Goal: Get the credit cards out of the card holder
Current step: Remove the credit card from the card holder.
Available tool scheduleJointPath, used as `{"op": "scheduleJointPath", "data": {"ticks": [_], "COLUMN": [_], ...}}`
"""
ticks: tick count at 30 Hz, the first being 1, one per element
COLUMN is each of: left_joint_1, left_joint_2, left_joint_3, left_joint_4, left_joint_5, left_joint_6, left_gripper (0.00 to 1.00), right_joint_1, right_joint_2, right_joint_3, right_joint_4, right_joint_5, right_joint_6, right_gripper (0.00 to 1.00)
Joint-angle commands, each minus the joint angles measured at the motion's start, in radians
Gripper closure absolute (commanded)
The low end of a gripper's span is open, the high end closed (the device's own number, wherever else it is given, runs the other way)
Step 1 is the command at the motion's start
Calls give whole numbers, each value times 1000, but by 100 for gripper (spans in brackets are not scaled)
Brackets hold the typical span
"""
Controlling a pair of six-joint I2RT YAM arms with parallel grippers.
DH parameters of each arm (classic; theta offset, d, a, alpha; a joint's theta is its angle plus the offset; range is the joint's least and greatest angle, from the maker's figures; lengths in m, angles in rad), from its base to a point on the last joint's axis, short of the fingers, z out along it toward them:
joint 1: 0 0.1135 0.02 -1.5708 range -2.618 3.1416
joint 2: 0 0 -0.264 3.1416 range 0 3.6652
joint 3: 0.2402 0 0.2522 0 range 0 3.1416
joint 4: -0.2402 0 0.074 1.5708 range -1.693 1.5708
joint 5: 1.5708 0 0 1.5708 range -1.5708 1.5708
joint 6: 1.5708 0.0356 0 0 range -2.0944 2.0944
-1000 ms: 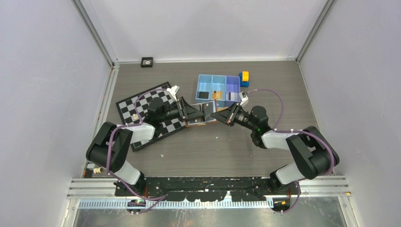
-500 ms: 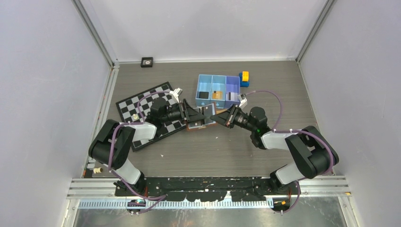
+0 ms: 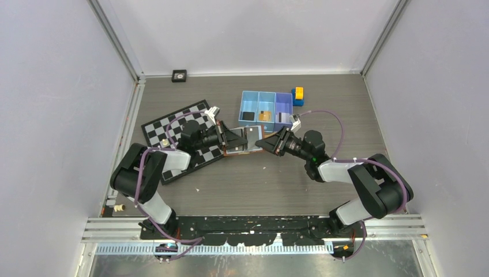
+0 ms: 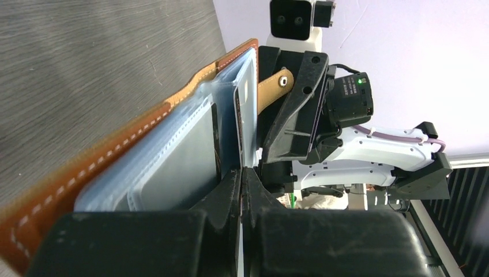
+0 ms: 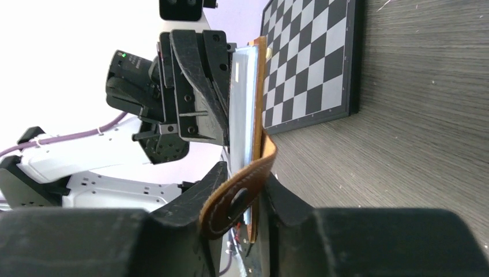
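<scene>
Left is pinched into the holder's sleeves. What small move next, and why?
Probably close the right gripper on the card holder before pulling. The left gripper is shut on what looks like a card edge among the sleeves, but the right jaws stand apart around the strap edge, so a pull might drag the holder along.

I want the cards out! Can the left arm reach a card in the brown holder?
Likely yes: the card holder stands open and the left gripper looks pinched on the edge of a card.
</scene>
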Motion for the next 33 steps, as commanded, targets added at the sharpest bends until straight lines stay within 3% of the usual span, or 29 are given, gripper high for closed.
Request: {"op": "scheduleJointPath", "data": {"ticks": [1,5,12,17,22,29,33], "left_joint_1": [6,5,7,29,47,87,90], "left_joint_2": [20,36,11,-22,-24,-53,-119], "left_joint_3": [5,11,21,18,16,-1,2], "left_joint_4": [77,64,-92,-220,-271,-340,-452], "left_joint_5": [6,10,-16,-57,-72,-106,-158], "left_joint_6": [-11,-11,65,124,138,161,231], "left_gripper": [100,100,100,100,100,100,100], "right_joint_1": [16,14,-28,-80,-91,-92,-92], "right_joint_2": [-33,-29,7,51,50,25,65], "right_joint_3": [42,44,31,5,11,78,102], "right_joint_4": [-11,-18,-11,47,-30,-405,-488], "right_joint_5": [2,5,18,22,41,158,196], "right_joint_6": [-37,-35,13,72,49,-93,-102], "right_gripper": [65,61,99,100,100,99,96]}}
